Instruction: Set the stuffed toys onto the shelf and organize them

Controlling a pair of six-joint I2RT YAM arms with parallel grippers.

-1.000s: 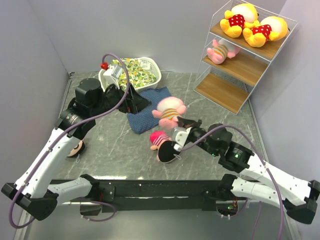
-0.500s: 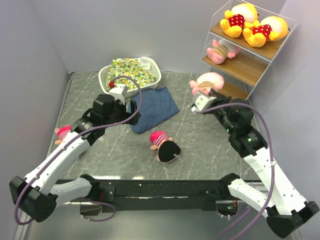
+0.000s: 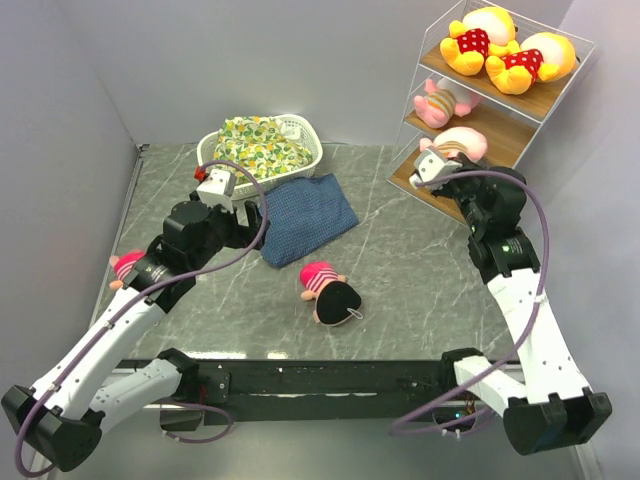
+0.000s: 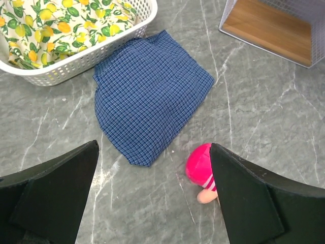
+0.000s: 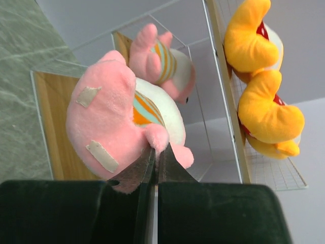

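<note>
The white wire shelf [image 3: 497, 118] stands at the far right. Two yellow bears [image 3: 505, 48] lie on its top board, also seen in the right wrist view [image 5: 261, 109]. One pink striped piglet [image 3: 440, 100] lies on the middle board [image 5: 163, 60]. My right gripper [image 3: 440, 168] is shut on the second piglet [image 3: 458, 142] and holds it at the shelf's front by the middle board; its fingers [image 5: 156, 152] pinch a foot of this piglet [image 5: 109, 119]. A pink-hatted doll [image 3: 330, 290] lies mid-table [image 4: 199, 164]. Another doll [image 3: 126, 265] lies at the left. My left gripper [image 3: 252, 214] is open and empty [image 4: 152, 147] over the table.
A blue checked cloth [image 3: 305, 215] lies under and beyond my left gripper [image 4: 150, 99]. A white basket [image 3: 300, 160] with a yellow-green floral bundle [image 3: 255, 140] stands at the back left. The shelf's lowest board [image 4: 269, 28] is bare.
My right arm carried the piglet from mid-table up to the shelf's middle board. My left arm moved lower and a little to the left.
</note>
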